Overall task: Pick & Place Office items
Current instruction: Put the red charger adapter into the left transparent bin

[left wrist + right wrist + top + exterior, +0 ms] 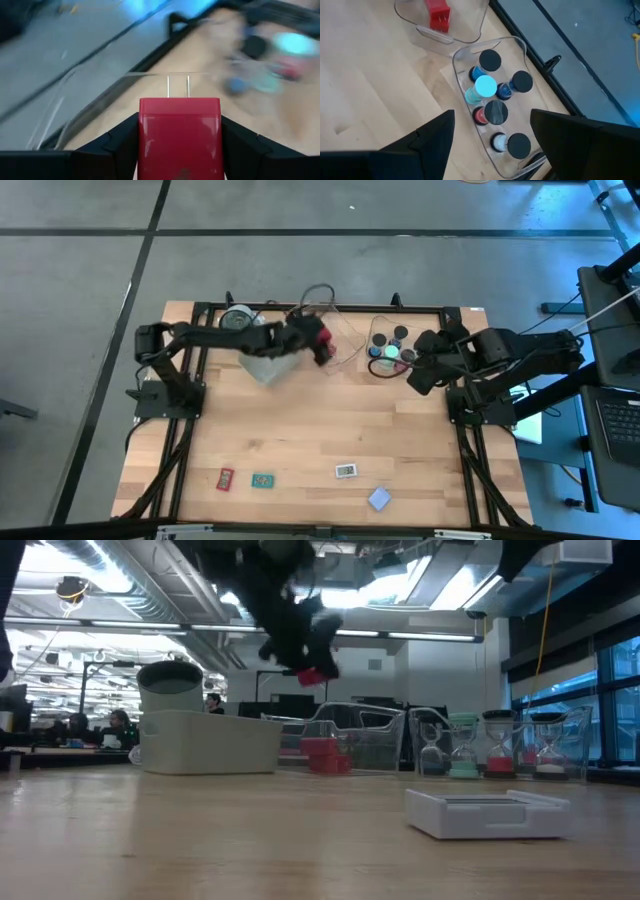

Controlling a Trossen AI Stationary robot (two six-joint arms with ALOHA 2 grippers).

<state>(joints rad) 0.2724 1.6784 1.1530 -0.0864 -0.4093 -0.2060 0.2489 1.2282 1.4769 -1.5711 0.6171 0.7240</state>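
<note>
Between left end effector [179,150] fingers | red block [179,134] | raised over clear tray [330,330]

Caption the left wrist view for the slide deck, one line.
Left gripper shut on a red plug block, prongs forward, held above the wooden table near a clear tray's rim.

Both arms are matte black, jointed tubes ending in broad, angular black fingers [435,137].
</note>
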